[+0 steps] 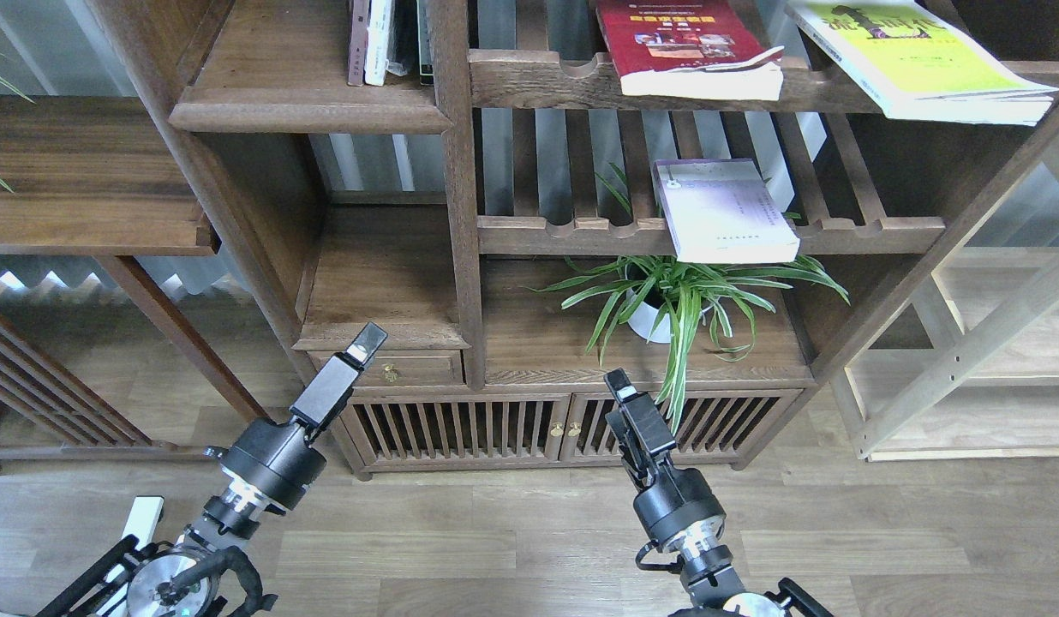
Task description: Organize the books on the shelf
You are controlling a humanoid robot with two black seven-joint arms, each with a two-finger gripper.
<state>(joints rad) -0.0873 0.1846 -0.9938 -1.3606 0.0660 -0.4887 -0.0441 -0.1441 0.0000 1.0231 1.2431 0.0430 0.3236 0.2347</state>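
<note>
Lavender-white, the nearest of the three books point(725, 212) lay flat on the lower slatted rack point(881, 230), its front edge jutting past the scalloped rail just above the potted plant point(671, 300). The dark red book point(684, 43) and the yellow-green book point(919, 56) lay on the upper rack, both overhanging its rail. The shelf point(302, 107), a solid dark board with a moulded lip at upper left, carried only a few narrow upright volumes point(384, 43) at its right end, beside the post. Both arms hung low in front of the cabinet, well apart from every book. The left end effector point(358, 356) and the right end effector point(630, 407) each appeared as a single dark bar seen edge-on, so whether the fingers were spread or pressed together could not be told; neither held anything. Nothing looked sorted yet, so the step in hand was judged to be the first reach, most likely for the lavender book with the right arm. To do it well, the fingers should part before arriving, come in level with the overhanging edge, pinch cover and pages together, and rise clear of the plant leaves and the rail.
</note>
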